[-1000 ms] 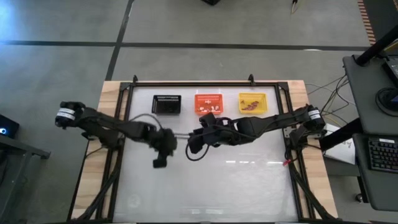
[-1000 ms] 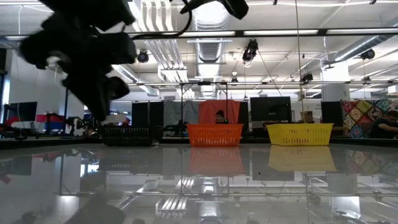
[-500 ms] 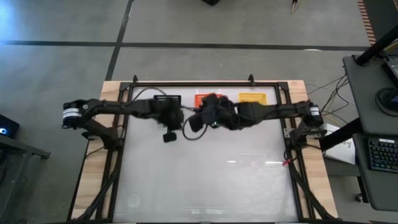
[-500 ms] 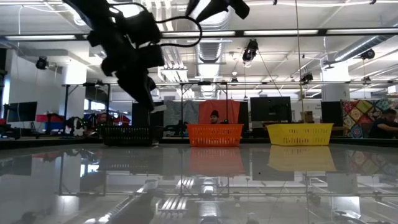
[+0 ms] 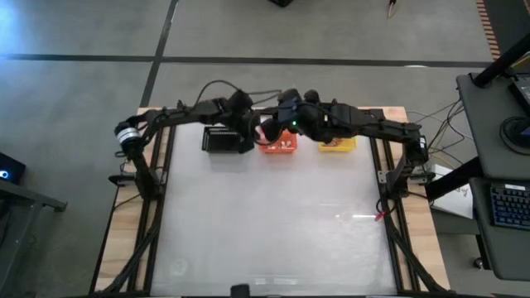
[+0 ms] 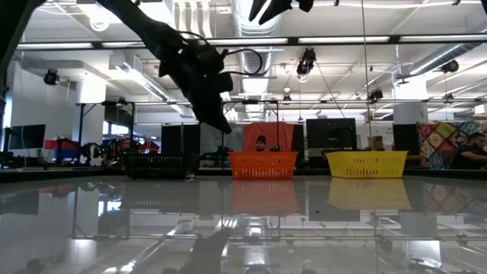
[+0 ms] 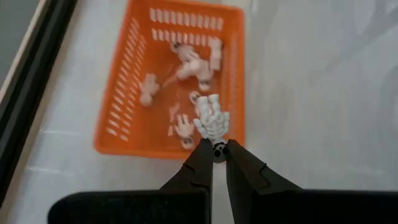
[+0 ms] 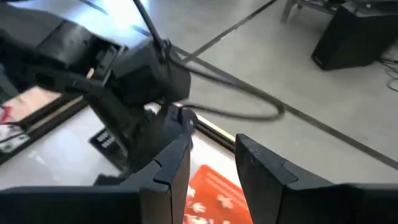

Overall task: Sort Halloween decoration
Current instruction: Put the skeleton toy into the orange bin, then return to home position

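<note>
Right gripper [image 8: 211, 163]: two dark fingers parted, gap between them empty. Beyond them, the left arm [image 8: 118, 81] with trailing cable [image 8: 230, 106]. Orange basket [image 8: 214, 193] below, holding white bits [image 8: 198, 208]. Black basket [image 8: 106, 142] partly hidden behind the arm.

white skeleton trinket [image 7: 212, 122], orange basket [image 7: 134, 118]

Glossy reflective table [image 6: 304, 221], slotted orange basket [image 7: 134, 81] probably plastic, wooden table edge [image 5: 124, 240]
</note>
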Motion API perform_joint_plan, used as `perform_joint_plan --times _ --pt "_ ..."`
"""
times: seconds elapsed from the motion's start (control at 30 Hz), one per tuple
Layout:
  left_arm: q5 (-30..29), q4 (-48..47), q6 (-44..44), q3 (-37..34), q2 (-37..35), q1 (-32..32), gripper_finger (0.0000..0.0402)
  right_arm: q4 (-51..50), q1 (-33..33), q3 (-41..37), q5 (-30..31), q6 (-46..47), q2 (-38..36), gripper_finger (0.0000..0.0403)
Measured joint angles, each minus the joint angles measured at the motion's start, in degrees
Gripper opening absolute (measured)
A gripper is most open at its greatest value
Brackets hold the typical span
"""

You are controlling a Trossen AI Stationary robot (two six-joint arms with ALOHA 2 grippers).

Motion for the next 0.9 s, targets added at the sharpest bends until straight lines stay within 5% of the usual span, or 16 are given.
perform_joint_plan --times 0.47,0.9 --pt "6.6 -1.0 1.5 9.7 9.9 4.5 0.0002 -7.8 -5.0 -2.0 -0.1 0.0 -0.1 0.0118" --pt "11.1 -11.2 2.0 20.3 17.9 4.5 0.0085 -10.0 -6.9 -2.1 0.0 -1.0 -0.1 0.0118"
